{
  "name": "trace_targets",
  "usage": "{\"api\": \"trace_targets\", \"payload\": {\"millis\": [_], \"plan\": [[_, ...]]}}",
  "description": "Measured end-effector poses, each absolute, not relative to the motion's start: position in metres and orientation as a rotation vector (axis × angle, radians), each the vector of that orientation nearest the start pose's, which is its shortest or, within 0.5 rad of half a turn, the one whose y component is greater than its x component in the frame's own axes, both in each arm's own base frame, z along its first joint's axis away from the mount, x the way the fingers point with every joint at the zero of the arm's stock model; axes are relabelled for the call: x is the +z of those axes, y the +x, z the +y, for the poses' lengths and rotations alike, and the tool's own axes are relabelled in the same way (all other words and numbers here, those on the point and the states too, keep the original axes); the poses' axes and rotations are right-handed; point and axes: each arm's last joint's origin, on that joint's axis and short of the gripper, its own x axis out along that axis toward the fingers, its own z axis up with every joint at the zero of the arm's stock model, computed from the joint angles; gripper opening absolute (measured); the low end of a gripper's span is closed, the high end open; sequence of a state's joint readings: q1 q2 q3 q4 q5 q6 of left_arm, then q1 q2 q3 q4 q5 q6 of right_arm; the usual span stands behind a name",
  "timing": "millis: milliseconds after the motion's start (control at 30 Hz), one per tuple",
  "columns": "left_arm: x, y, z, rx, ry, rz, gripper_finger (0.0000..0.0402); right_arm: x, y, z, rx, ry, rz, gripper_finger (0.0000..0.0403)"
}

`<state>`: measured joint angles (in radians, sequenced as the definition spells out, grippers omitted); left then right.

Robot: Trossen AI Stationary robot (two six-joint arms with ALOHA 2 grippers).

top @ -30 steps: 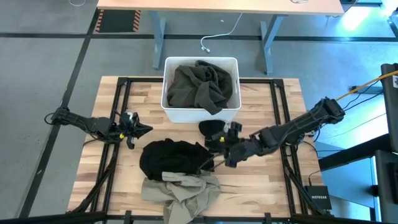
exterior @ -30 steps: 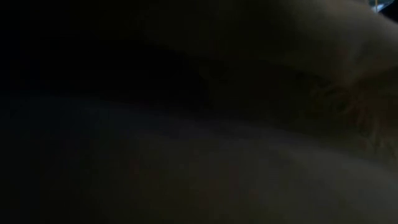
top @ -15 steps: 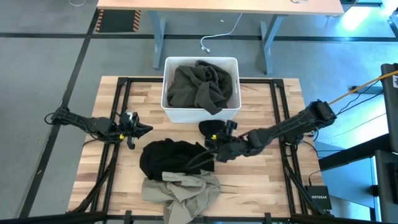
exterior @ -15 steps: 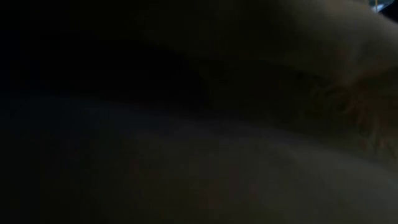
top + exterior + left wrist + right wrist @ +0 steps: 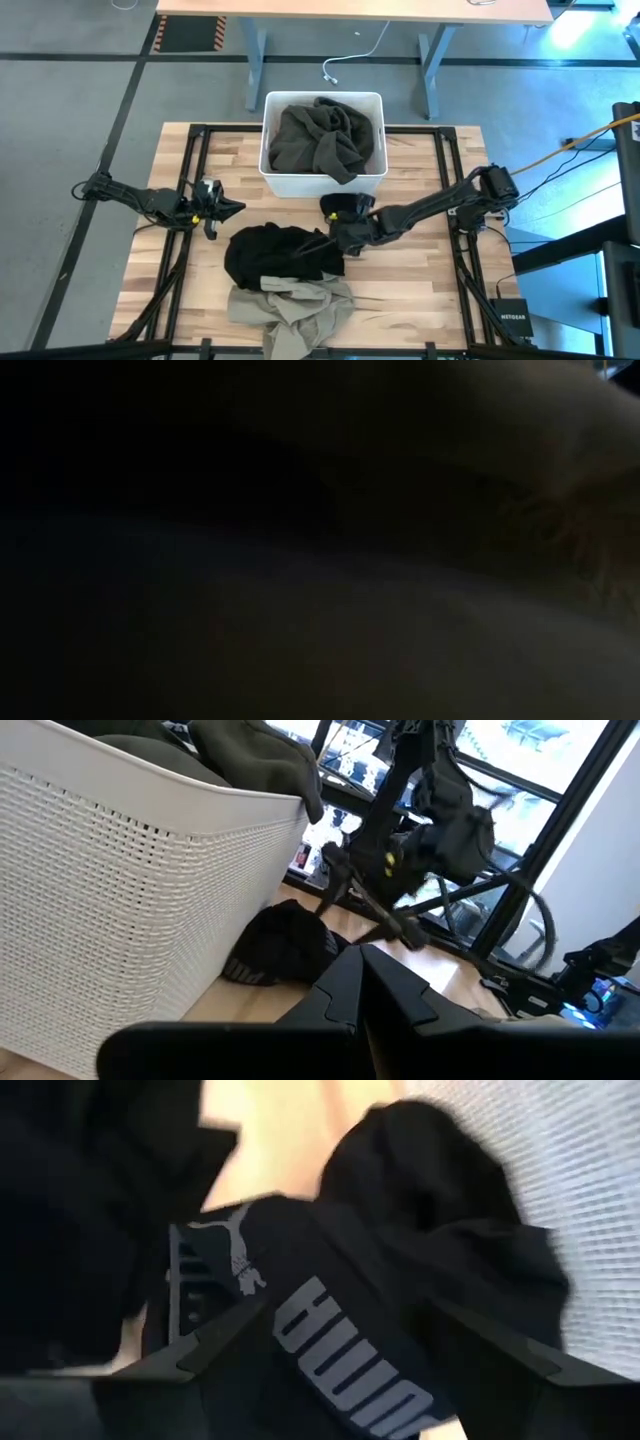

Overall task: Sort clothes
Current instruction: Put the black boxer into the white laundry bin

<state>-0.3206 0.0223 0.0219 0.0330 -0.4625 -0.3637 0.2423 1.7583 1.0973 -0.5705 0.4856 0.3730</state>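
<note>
A black garment [image 5: 278, 256] lies heaped on the table, with a smaller black lump [image 5: 340, 206] near the bin. It partly overlies a khaki-beige garment [image 5: 292, 302] at the near edge. A dark olive garment [image 5: 322, 138] fills the white bin [image 5: 272, 178]. My right gripper [image 5: 336, 238] is low at the small black lump. It is open, with a printed fold of black cloth [image 5: 340, 1350] between its fingers. My left gripper [image 5: 232, 208] is shut and empty at the table's left. No pink checked shirt shows. My right gripper reaches in low from the table's right. Its open fingers [image 5: 215, 1348] stand on either side of the small black lump's printed fold [image 5: 330, 1335], which lies on the table. I cannot tell whether they touch the cloth.
The bin's perforated wall [image 5: 120, 880] stands close beside my left gripper [image 5: 365, 982] and behind the small black lump [image 5: 285, 945]. Black frame rails [image 5: 196, 180] run along the table's sides. Something dark covers the low view.
My right gripper has come down toward the small black lump near the bin. The garments have not moved.
</note>
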Motion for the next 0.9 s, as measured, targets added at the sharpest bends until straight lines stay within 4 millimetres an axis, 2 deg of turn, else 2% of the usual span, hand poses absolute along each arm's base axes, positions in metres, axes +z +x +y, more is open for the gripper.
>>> {"api": "trace_targets", "payload": {"millis": [200,300,400,600,667,800,900], "plan": [[0.172,0.094,-0.018,0.135,-0.379,-0.057,0.0001,0.143,0.329,0.060,-0.432,-0.140,1.192,0.0274],[0.172,0.094,-0.018,0.133,-0.420,-0.061,0.0001,0.131,0.331,0.059,-0.430,-0.127,1.235,0.0251],[0.172,0.094,-0.018,0.133,-0.411,-0.059,0.0001,0.128,0.332,0.056,-0.431,-0.097,1.250,0.0194],[0.172,0.094,-0.018,0.130,-0.401,-0.057,0.0001,0.127,0.329,0.050,-0.425,-0.080,1.307,0.0034],[0.172,0.094,-0.018,0.130,-0.401,-0.057,0.0001,0.127,0.325,0.056,-0.424,-0.090,1.323,0.0025],[0.172,0.094,-0.018,0.129,-0.412,-0.056,0.0001,0.135,0.316,0.065,-0.429,-0.077,1.356,0.0052],[0.172,0.094,-0.018,0.114,-0.428,-0.054,0.0001,0.144,0.313,0.071,-0.386,-0.049,1.383,0.0045]]}}
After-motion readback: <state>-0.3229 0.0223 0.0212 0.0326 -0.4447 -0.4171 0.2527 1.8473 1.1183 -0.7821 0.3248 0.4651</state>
